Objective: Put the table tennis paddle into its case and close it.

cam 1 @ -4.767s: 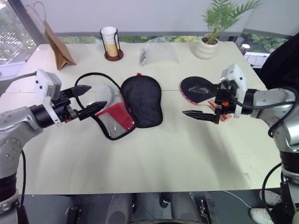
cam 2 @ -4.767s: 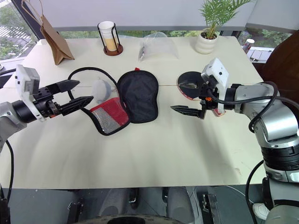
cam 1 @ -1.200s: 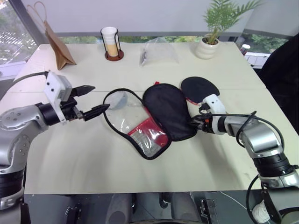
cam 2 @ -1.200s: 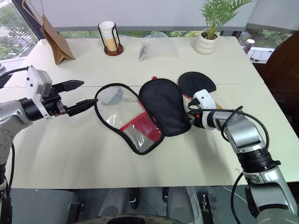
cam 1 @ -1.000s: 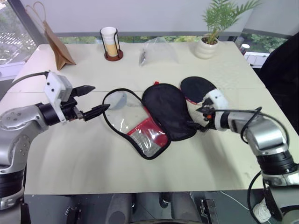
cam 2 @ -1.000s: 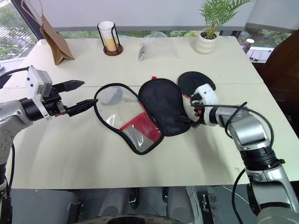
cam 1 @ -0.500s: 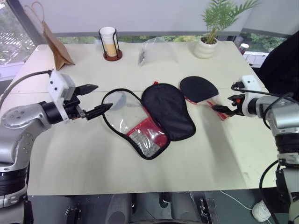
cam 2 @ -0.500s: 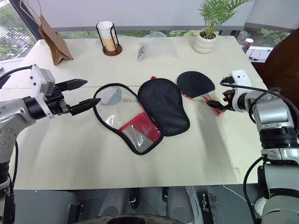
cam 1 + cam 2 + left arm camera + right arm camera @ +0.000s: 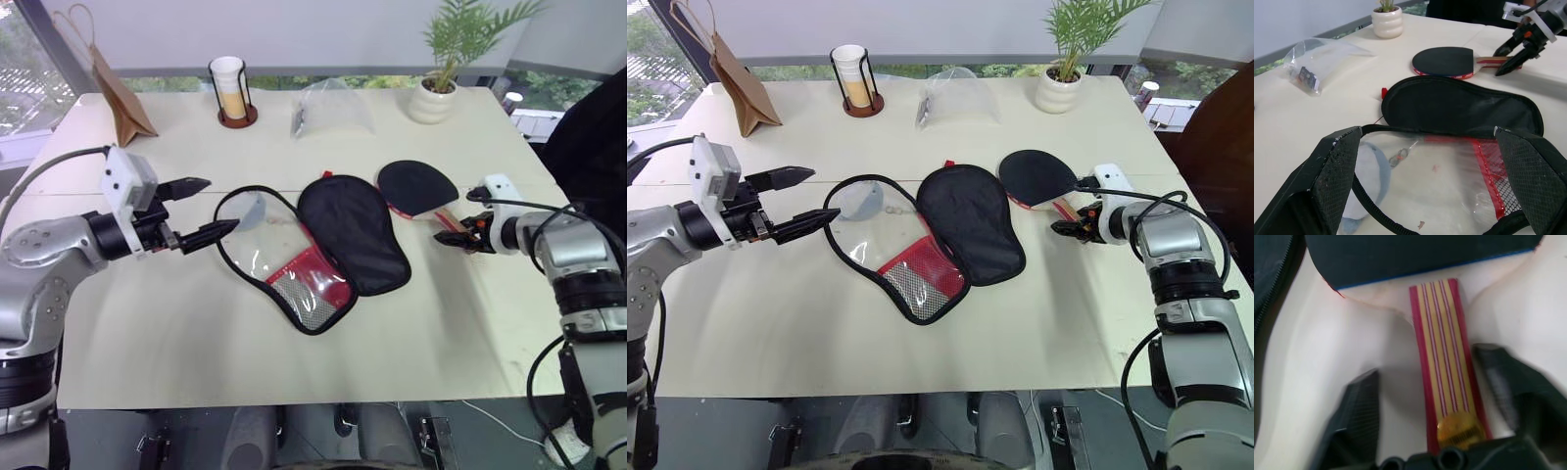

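Observation:
The table tennis paddle [image 9: 416,186] lies flat on the table, black face up, its striped handle [image 9: 1442,357] pointing to the near right. My right gripper [image 9: 458,233] is low over the handle's end. It is open, one finger on each side: one fingertip [image 9: 1488,362] close against the handle, the other a gap away. The case [image 9: 353,230] lies unzipped and spread out at mid-table. Its black half is next to the paddle and its clear and red mesh half [image 9: 294,274] is on the left. My left gripper [image 9: 217,204] hovers open just left of the case.
A grey fuzzy ball [image 9: 250,208] sits under the case's clear panel. Along the far edge stand a brown paper bag [image 9: 118,93], a cup in a wire holder [image 9: 232,90], a clear plastic bag [image 9: 333,106] and a potted plant [image 9: 436,93].
My right gripper left the case's right edge, swung right to the paddle's handle and sank over it, its fingers narrowing. Before that, the case shifted right, toward the paddle; paddle and left gripper stayed put.

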Available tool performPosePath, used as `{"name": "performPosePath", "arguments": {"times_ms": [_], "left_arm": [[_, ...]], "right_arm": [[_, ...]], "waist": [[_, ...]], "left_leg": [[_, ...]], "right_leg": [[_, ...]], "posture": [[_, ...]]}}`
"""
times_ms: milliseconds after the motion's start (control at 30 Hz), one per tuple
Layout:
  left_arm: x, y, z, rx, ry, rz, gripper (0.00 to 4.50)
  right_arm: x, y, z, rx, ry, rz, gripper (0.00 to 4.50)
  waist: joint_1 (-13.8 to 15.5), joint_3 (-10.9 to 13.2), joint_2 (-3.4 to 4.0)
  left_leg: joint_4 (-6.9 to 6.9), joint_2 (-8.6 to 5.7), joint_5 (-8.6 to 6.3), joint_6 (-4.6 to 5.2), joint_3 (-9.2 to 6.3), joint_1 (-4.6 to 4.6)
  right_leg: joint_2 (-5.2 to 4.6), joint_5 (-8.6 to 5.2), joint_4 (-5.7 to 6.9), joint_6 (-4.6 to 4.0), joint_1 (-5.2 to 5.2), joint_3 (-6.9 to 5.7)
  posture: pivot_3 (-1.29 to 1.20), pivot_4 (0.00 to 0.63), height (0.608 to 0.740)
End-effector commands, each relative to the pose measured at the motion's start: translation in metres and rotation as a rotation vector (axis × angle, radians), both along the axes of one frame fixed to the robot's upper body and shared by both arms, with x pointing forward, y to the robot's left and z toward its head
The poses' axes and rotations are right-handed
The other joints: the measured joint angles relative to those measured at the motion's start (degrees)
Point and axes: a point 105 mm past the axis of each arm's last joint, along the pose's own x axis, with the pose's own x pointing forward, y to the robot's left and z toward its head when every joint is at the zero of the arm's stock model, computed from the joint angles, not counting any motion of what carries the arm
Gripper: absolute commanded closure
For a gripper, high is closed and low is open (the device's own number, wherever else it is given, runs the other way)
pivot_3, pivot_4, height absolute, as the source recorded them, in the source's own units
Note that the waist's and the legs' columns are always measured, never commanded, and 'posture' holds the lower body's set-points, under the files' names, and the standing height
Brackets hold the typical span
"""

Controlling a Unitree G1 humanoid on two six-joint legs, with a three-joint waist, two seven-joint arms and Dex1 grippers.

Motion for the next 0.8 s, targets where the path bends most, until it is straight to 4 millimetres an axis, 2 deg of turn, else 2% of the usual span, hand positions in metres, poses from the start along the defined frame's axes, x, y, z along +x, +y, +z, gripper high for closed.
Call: {"name": "performPosePath", "arguments": {"times_ms": [33, 67, 233, 333, 433, 633, 733, 800], "left_arm": [[-0.003, -0.001, 0.012, 0.01, -0.049, -0.01, 0.0], [-0.003, -0.001, 0.012, 0.01, -0.049, -0.009, 0.0], [-0.002, -0.002, 0.011, 0.009, -0.047, -0.009, 0.0], [-0.002, -0.003, 0.01, 0.008, -0.043, -0.012, 0.0], [0.0, -0.006, 0.008, 0.004, -0.039, -0.02, 0.0], [0.007, -0.013, 0.006, -0.007, -0.037, -0.049, 0.0], [0.011, -0.016, 0.007, -0.011, -0.039, -0.063, 0.0], [0.014, -0.019, 0.008, -0.011, -0.043, -0.079, 0.0]], "right_arm": [[0.002, -0.003, 0.002, -0.019, -0.005, 0.0, 3.27], [0.002, -0.003, 0.002, -0.023, -0.004, 0.004, 3.59], [0.007, -0.003, 0.022, -0.029, -0.049, -0.039, 3.59], [0.01, -0.007, 0.045, -0.051, -0.105, -0.126, 3.59], [0.007, -0.002, 0.073, -0.043, -0.155, -0.186, 3.59], [-0.021, 0.035, 0.108, 0.006, -0.192, -0.156, 3.59], [-0.035, 0.056, 0.114, 0.032, -0.189, -0.128, 3.59], [-0.046, 0.078, 0.109, 0.041, -0.187, -0.079, 3.59]], "waist": [[0.01, 0.0, 0.0], [0.02, 0.0, -0.01], [0.02, 0.0, -0.01], [0.06, 0.0, 0.0], [0.12, 0.01, 0.03], [0.16, 0.01, 0.03], [0.13, 0.01, 0.03], [0.06, 0.01, 0.03]], "left_leg": [[0.0, 0.0, 0.0, 0.0, 0.0, 0.0], [0.0, 0.0, 0.0, 0.0, -0.01, 0.0], [0.0, 0.0, 0.0, 0.0, -0.01, 0.01], [0.01, 0.0, 0.0, 0.0, 0.0, 0.01], [0.0, 0.0, 0.0, 0.0, 0.04, 0.0], [0.0, 0.05, 0.0, 0.0, 0.02, -0.03], [0.0, 0.08, 0.0, 0.0, 0.01, -0.03], [0.0, 0.09, 0.0, 0.0, 0.01, -0.02]], "right_leg": [[0.0, 0.0, 0.0, 0.0, 0.0, 0.0], [0.0, 0.0, 0.0, 0.0, 0.01, 0.0], [0.0, 0.0, 0.01, 0.0, 0.01, 0.0], [0.0, 0.0, 0.03, 0.0, 0.0, 0.02], [-0.02, 0.0, 0.07, 0.0, -0.05, 0.07], [-0.01, 0.0, 0.08, 0.0, -0.09, 0.06], [-0.01, 0.0, 0.09, 0.0, -0.1, 0.06], [-0.01, 0.0, 0.09, 0.0, -0.09, 0.06]], "posture": [[0.0, 0.15, 0.735], [0.0, 0.15, 0.735], [0.0, 0.15, 0.735], [0.0, 0.15, 0.735], [0.0, 0.15, 0.735], [0.0, 0.15, 0.735], [0.0, 0.15, 0.735], [0.0, 0.15, 0.735]]}}
